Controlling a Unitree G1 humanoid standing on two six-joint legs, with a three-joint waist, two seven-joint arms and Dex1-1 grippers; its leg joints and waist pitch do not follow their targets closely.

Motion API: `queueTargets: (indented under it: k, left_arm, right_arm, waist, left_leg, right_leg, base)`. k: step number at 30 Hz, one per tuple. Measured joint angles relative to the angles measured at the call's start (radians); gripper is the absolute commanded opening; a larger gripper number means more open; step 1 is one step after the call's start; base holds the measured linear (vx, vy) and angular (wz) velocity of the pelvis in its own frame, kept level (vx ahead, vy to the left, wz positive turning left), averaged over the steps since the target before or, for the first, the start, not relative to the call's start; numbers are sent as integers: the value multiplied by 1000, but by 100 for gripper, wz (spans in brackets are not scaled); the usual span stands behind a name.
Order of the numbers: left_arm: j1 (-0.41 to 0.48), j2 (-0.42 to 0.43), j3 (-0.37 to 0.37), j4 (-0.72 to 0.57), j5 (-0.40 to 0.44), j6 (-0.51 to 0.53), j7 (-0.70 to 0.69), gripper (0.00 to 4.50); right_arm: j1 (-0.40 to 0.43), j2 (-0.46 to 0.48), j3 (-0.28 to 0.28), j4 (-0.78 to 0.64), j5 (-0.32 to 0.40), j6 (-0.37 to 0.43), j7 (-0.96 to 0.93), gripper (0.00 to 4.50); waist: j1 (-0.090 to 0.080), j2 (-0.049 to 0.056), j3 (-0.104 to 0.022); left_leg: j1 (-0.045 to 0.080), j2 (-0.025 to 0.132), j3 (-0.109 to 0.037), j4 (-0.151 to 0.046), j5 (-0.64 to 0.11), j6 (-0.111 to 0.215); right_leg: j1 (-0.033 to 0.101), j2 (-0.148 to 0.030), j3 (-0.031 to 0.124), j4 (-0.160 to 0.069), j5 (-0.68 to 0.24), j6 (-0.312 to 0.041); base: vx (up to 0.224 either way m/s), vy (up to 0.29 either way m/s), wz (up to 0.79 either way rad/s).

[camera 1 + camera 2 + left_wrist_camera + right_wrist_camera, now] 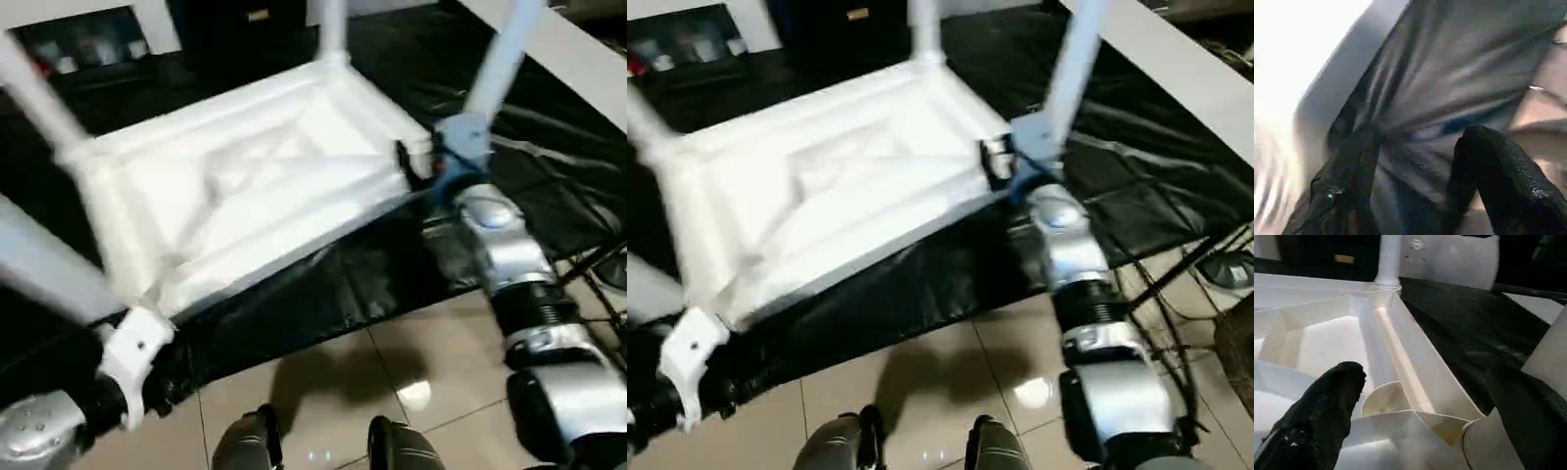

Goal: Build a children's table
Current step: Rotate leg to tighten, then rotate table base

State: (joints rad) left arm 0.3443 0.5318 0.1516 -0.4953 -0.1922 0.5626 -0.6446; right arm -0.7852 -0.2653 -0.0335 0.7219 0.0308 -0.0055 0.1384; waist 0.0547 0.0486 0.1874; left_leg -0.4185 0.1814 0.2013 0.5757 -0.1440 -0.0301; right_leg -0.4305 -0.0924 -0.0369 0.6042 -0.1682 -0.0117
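White children's table lies upside down on the black-covered counter, ribbed underside facing up, near long edge close to the counter's front edge. Legs stand up from the corner sockets: far leg upright at the back corner, right near leg rising at a slant from the right corner, left far leg tilted at the left back corner, and left near leg leaning out toward the front left, blurred. Right tool sits at the table's right near corner, fingers spread wide and released; in the right wrist view one black finger is over the ribbed underside, the other is on the far side of the corner leg's base, corner socket between them; cannot tell if either finger touches the plastic. Silver right forearm runs from the lower right up to that corner. Left tool is low at the front left, by the counter's front edge below the left near leg; its white wrist housing shows in the head view. Left wrist view shows its two black fingers apart with nothing between them, released, the black cover and a blurred white table part beyond. Tiled floor under the counter edge, robot's feet at the bottom, cables on the floor to the right.
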Motion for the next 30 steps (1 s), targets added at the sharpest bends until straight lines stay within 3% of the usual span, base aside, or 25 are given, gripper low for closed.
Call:
queueTargets:
  k: [5,9,14,17,21,24,26,30]
  left_arm:
    - [-30,-24,71,55,32,-42,80,305]
    - [-39,-70,92,56,6,-76,109,305]
    - [-46,-139,134,63,-53,-138,128,323]
    - [-47,-168,184,109,-71,-176,147,323]
    - [-86,-187,232,140,-142,-199,144,323]
    - [-107,-182,244,148,-184,-203,110,323]
    - [-144,-149,237,172,-215,-203,57,323]
    - [-241,-99,232,240,-249,-202,-19,323]
  right_arm:
    - [-32,-34,-24,93,-3,-48,-27,450]
    - [-44,-64,-47,143,-3,-88,-33,450]
    - [-39,-64,-48,132,12,-133,41,450]
    - [10,-59,-46,27,72,-127,180,450]
    - [139,-49,-6,-179,157,-1,315,450]
    - [211,-49,30,-279,175,66,342,450]
    - [309,-67,50,-422,200,145,352,450]
    - [456,-78,103,-590,221,303,376,450]
  waist:
    - [-12,-3,1]
    - [-22,-3,1]
    - [-33,-5,1]
    - [-37,-8,1]
    - [-28,-22,-1]
    - [-22,-23,-1]
    - [-9,-24,-2]
    - [-9,-25,-2]
  left_leg:
    - [-2,1,0,6,0,0]
    - [-3,1,0,11,0,0]
    - [-3,2,0,11,0,1]
    - [-3,5,0,10,0,1]
    - [-3,10,0,9,0,0]
    - [-3,10,0,9,0,0]
    - [-2,9,0,8,0,0]
    - [-1,7,0,7,0,-1]
  right_leg:
    - [-4,0,0,7,-4,7]
    - [-4,0,1,7,-3,6]
    - [-5,0,1,6,0,1]
    - [-5,2,-1,7,0,2]
    - [-5,6,-3,6,-1,3]
    - [-5,6,-1,6,-1,3]
    - [-3,6,-1,6,-2,5]
    - [-4,5,1,5,-6,11]
  base:
    - [0,0,0]
    - [0,0,0]
    - [0,0,0]
    - [0,0,0]
    - [0,0,0]
    - [0,0,0]
    - [0,0,0]
    - [0,0,0]
